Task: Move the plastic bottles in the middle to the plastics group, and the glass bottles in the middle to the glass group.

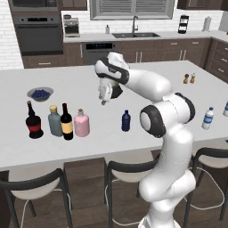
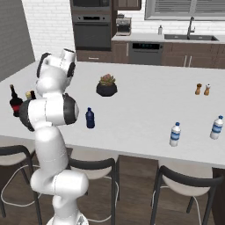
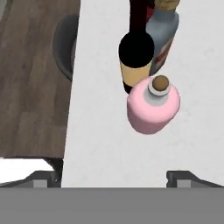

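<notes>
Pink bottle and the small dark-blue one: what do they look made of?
The pink bottle looks like glossy opaque pink glass, though the render leaves it open: thick squat body, pale neck collar, tan cork-like stopper. The small dark-blue bottle reads as plastic, likely: slim moulded shape with a matching cap, dull even colour, no shine. It is too small to be sure.

A home kitchen: wall oven [image 1: 38, 33], sink [image 1: 135, 34], island counter [image 1: 147, 133] with stools [image 1: 38, 187]
</notes>
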